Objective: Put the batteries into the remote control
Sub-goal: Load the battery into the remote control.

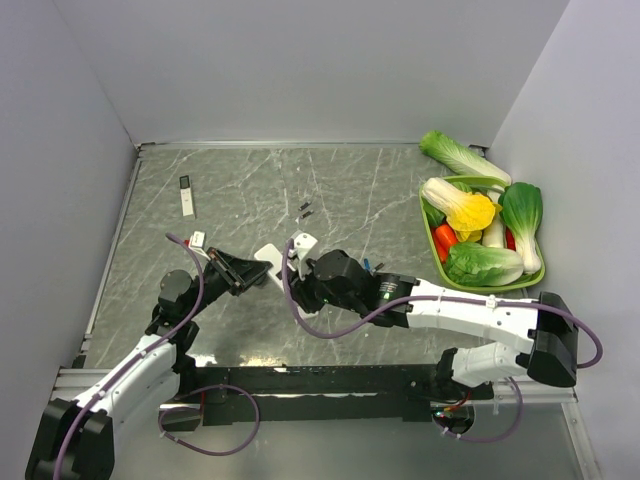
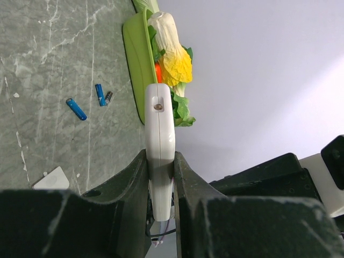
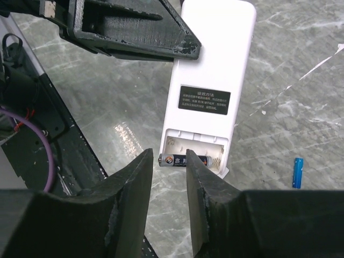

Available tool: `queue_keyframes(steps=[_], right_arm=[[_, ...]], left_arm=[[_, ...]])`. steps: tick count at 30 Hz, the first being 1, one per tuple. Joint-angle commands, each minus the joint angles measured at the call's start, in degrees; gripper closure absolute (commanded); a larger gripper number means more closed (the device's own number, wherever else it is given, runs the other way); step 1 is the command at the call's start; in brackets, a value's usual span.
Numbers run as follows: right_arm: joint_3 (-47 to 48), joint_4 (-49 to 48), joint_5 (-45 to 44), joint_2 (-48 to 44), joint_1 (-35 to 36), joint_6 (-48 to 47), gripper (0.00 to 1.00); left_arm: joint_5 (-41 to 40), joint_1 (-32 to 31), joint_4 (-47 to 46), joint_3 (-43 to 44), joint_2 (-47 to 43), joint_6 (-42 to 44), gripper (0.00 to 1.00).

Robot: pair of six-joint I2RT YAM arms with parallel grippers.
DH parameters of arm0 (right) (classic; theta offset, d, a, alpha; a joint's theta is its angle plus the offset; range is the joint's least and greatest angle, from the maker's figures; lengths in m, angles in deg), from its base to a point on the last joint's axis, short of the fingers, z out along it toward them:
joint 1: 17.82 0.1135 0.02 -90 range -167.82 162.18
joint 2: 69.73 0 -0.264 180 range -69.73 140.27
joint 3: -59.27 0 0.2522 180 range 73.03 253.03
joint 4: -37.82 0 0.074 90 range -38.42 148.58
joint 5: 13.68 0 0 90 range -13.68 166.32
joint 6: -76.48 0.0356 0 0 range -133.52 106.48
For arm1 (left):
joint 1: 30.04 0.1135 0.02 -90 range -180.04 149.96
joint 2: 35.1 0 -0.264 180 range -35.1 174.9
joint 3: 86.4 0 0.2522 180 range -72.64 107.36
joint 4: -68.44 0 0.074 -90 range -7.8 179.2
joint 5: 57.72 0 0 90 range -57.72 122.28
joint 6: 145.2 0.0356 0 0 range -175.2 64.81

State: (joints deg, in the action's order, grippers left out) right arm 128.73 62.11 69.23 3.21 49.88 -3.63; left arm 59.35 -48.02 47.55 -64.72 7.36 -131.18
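My left gripper [image 1: 240, 270] is shut on the white remote control [image 1: 270, 258] and holds it above the table; in the left wrist view its jaws clamp the remote [image 2: 159, 129] edge-on. The right wrist view shows the remote's back [image 3: 212, 70] with the battery bay open. A black battery [image 3: 173, 160] lies across the bay's mouth, its left end sticking out past the remote's edge. My right gripper [image 3: 168, 156] is open just in front of that battery, its fingers apart and not clamping it. Loose blue batteries [image 2: 76, 109] and a black one [image 2: 108, 97] lie on the table.
A green tray [image 1: 428, 240] of toy vegetables stands at the right. A second slim remote [image 1: 187, 195] lies at the back left, with a small white piece [image 1: 197, 239] near it. Small dark cells [image 1: 305, 209] lie mid-table. A blue battery [image 3: 297, 172] lies right of the remote.
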Motion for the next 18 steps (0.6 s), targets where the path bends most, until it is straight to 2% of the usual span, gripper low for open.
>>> queue_keyframes(steps=[1, 18], right_arm=[[3.1, 1.1, -1.9, 1.1, 0.8, -1.2, 0.63], [2.7, 1.9, -4.9, 2.6, 1.2, -2.6, 0.71]], left_arm=[[-0.4, 0.1, -2.2, 1.0, -1.1, -0.7, 0.99], [-0.1, 0.1, -5.6, -0.2, -2.1, -3.9, 0.99]])
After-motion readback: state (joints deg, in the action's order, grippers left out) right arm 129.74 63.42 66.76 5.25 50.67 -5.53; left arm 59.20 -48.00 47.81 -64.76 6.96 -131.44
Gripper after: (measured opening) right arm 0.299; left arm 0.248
